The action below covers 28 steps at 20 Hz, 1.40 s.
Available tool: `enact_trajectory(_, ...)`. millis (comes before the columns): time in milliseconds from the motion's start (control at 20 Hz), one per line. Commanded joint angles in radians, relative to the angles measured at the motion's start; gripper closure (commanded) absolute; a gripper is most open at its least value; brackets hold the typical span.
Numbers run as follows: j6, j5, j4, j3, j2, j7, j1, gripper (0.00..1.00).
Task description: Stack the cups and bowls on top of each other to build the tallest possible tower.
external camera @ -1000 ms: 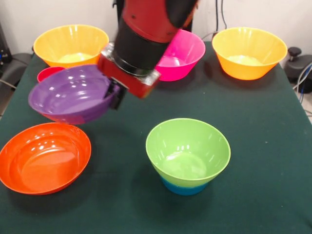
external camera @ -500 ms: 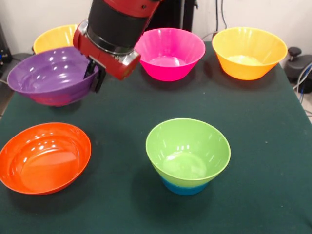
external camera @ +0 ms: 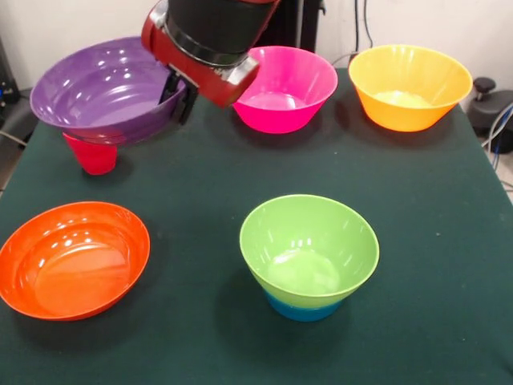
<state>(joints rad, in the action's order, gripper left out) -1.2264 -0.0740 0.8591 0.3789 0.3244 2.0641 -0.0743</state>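
Bare green table cloth [external camera: 417,241] lies open right of the glossy lime green plastic bowl [external camera: 309,250] nested on a small blue base [external camera: 300,309]. The red and black arm slants in from the top; its gripper [external camera: 178,95] clamps the rim of a wide purple plastic bowl [external camera: 104,92], held over the red plastic cup [external camera: 92,155] at the left edge

A surface [external camera: 449,241] covered in dark green cloth fills most of the front view. Behind it stands a plain, pale wall [external camera: 72,24]. Thin black cables [external camera: 366,24] hang down the wall near the top, right of centre. At the right edge, beyond the cloth, sits a dark object with a round black knob [external camera: 484,84], and pale cables [external camera: 501,128] curve down beside it. Dark equipment [external camera: 10,88] shows at the left edge. The lighting is bright and even.
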Motion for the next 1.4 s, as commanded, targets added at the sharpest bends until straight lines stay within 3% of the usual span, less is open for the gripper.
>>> enact_trajectory(50, -0.224, -0.052, -0.25, -0.081, -0.103, -0.119, 0.03, 1.0)
enact_trajectory(450, -0.383, -0.015, -0.565, -0.081, -0.26, -0.114, 0.052, 1.0)
enact_trajectory(800, -0.49, 0.061, -0.787, -0.013, -0.387, -0.066, 0.07, 1.0)
enact_trajectory(1100, -0.502, 0.224, -0.902, 0.141, -0.491, 0.02, 0.07, 1.0)
enact_trajectory(1400, -0.465, 0.489, -0.936, 0.417, -0.557, 0.087, 0.048, 1.0)
